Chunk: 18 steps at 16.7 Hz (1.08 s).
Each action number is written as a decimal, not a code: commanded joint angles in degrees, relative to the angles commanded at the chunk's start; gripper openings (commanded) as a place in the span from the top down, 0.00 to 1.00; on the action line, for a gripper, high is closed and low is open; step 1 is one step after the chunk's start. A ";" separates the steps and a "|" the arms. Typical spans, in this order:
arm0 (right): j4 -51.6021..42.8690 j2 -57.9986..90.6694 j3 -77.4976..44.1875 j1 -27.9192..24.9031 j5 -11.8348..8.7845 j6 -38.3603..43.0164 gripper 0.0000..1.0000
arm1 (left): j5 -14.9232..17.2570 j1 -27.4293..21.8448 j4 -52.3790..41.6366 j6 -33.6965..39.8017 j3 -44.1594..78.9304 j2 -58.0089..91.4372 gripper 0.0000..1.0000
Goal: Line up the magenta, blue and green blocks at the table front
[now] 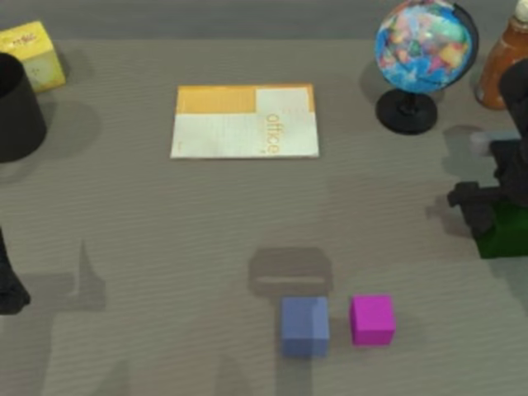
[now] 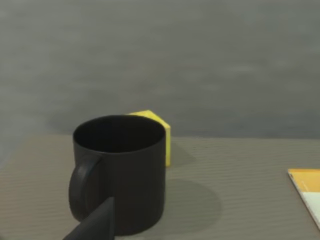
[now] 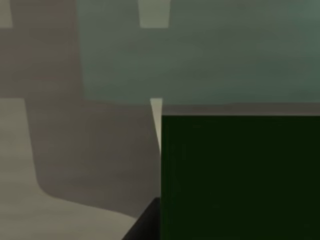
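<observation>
Two of the three blocks already sit at the front edge of the table [image 1: 165, 239]: blue block [image 1: 304, 326] just left of magenta block [image 1: 372, 319], near each other with a small gap, roughly level, a little right of the middle of the front edge.

Third one, green block [image 1: 503, 231], is out at the table's right edge, well back from the front and well apart from the pair. Right gripper [image 1: 483, 210] is on it. In the top view the dark fingers overlap the block's left and rear side; in the right wrist view the green face fills the near frame with a dark finger [image 3: 145, 222] against its edge. Looks like it is clamped on the block, though I can't say whether the block is lifted or resting on the table.

Key relation: from the green block the open slot lies forward and to the left, just right of the magenta block. My guess is the right arm carries it diagonally toward the front edge and sets it level with the other two. Cube, so no long axis to worry about.

Left arm [image 1: 10, 285] is parked at the left edge; its fingers can't be judged. Left wrist view shows a black mug [image 2: 120, 172] and yellow box [image 2: 159, 132] at the rear left corner.

Book [image 1: 245, 120] and globe [image 1: 425, 58] sit toward the rear, clear of the likely path.
</observation>
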State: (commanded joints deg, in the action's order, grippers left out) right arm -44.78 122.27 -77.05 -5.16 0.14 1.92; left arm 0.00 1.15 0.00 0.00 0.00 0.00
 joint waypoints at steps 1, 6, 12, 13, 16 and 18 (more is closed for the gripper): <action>0.00 0.00 0.00 0.00 0.00 0.00 1.00 | 0.00 0.00 0.00 0.00 0.00 0.00 0.00; -1.21 -0.91 -0.89 -0.05 -0.06 0.04 1.00 | 0.00 0.00 0.00 0.00 0.00 0.00 0.00; -12.98 -5.83 -7.19 -0.50 -0.04 -0.13 1.00 | 0.00 0.00 0.00 0.00 0.00 0.00 0.00; -13.90 -6.47 -7.77 -0.52 -0.04 -0.13 1.00 | 0.00 0.00 0.00 0.00 0.00 0.00 0.00; -14.21 -6.73 -7.95 -0.52 -0.03 -0.13 1.00 | 0.00 0.00 0.00 0.00 0.00 0.00 0.00; -14.12 -6.44 -7.94 -0.35 -0.06 0.09 1.00 | 0.00 0.00 0.00 0.00 0.00 0.00 0.00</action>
State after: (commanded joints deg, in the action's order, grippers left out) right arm -58.90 115.83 -84.99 -5.51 0.08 2.01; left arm 0.00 1.15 0.00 0.00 0.00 0.00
